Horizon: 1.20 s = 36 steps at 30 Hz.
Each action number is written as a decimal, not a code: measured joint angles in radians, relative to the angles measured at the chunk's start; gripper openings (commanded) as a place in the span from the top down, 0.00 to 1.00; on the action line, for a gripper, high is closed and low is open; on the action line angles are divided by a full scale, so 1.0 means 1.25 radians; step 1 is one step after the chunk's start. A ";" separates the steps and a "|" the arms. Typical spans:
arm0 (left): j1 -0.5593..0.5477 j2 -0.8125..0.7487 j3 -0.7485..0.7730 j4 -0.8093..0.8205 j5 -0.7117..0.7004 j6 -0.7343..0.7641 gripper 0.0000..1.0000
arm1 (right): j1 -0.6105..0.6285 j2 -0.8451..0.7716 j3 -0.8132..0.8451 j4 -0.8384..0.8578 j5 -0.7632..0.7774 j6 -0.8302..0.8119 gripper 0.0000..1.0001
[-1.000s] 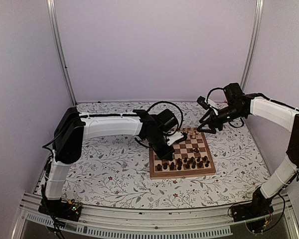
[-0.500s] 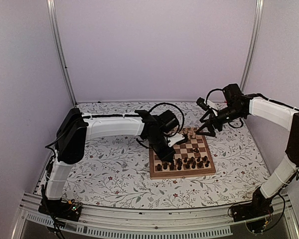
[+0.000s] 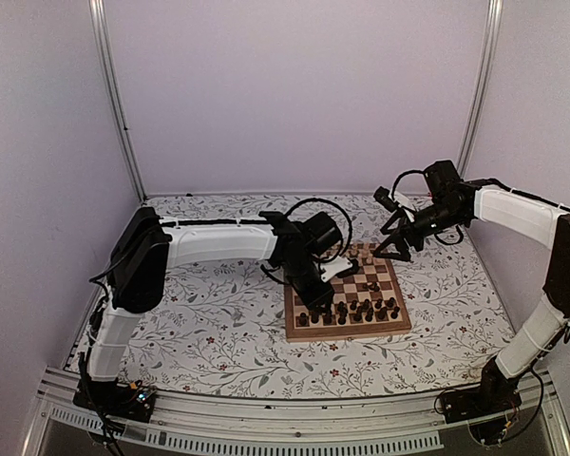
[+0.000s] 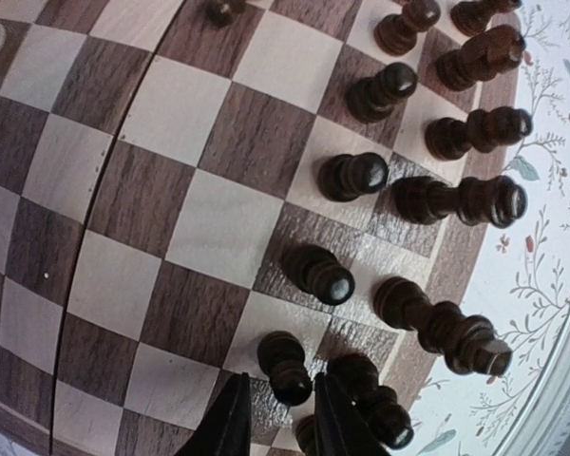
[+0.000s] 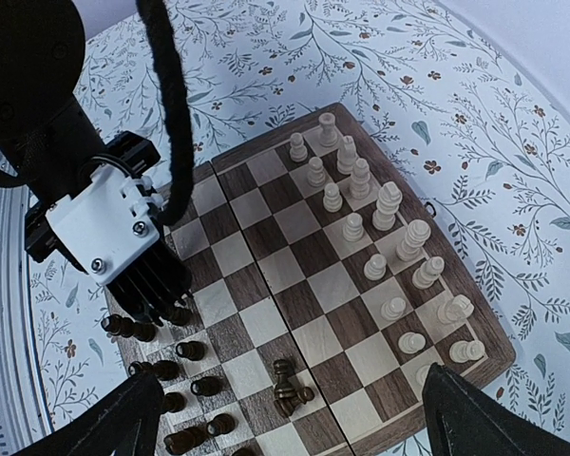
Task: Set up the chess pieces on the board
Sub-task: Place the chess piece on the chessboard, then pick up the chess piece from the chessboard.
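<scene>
The board (image 3: 348, 332) lies on the floral cloth. Dark chess pieces (image 3: 353, 310) fill its near rows, and pale chess pieces (image 3: 366, 255) stand along the far side. My left gripper (image 3: 311, 296) is low over the near left corner, jaws a little apart. In the left wrist view its fingertips (image 4: 230, 424) flank an upright dark pawn (image 4: 287, 365) with a gap showing. My right gripper (image 3: 392, 249) hovers open above the far right corner and holds nothing. In the right wrist view, two stray dark pieces (image 5: 290, 385), one of them lying on its side, rest on the board (image 5: 294, 266) below the right gripper (image 5: 290, 410).
The left arm's black cable (image 5: 171, 104) loops over the board's left side. The enclosure's walls and metal posts (image 3: 480, 85) stand close behind the right arm. Flowered cloth (image 3: 209, 332) surrounds the board.
My left gripper's jaws have parted off the dark pawn, which now stands on its square. The right gripper has opened wide and dipped slightly toward the board's far right corner.
</scene>
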<state>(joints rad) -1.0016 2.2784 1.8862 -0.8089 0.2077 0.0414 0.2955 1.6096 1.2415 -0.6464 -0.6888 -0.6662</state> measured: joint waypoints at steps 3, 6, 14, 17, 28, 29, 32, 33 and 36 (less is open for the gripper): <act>0.000 0.000 0.000 0.000 -0.005 0.001 0.71 | 0.000 0.000 0.000 0.000 0.000 0.001 0.01; 0.000 0.000 0.000 0.002 -0.010 0.002 0.69 | 0.000 0.000 0.001 0.000 0.002 0.004 0.01; 0.004 -0.033 -0.008 0.003 -0.035 0.018 0.66 | -0.002 -0.007 0.067 -0.012 0.096 0.031 0.01; 0.008 -0.078 -0.018 0.002 -0.051 0.028 0.65 | -0.014 -0.037 0.085 0.014 0.159 0.065 0.01; 0.021 -0.269 -0.087 0.112 -0.100 0.032 0.63 | -0.046 0.015 0.052 -0.021 0.178 0.078 0.53; 0.021 -0.284 -0.111 0.132 -0.109 0.030 0.63 | -0.043 0.026 0.037 -0.026 0.183 0.078 0.54; 0.025 -0.298 -0.169 0.177 -0.125 0.023 0.63 | -0.026 0.063 -0.018 -0.043 0.204 0.078 0.56; 0.029 -0.298 -0.190 0.192 -0.130 0.017 0.62 | -0.015 0.077 -0.035 -0.050 0.213 0.077 0.56; 0.043 -0.298 -0.224 0.203 -0.139 0.007 0.62 | 0.015 0.101 -0.054 -0.069 0.222 0.075 0.56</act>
<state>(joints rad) -0.9478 1.9060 1.6062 -0.5556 0.0334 0.0498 0.3145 1.7355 1.1744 -0.7322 -0.4118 -0.5728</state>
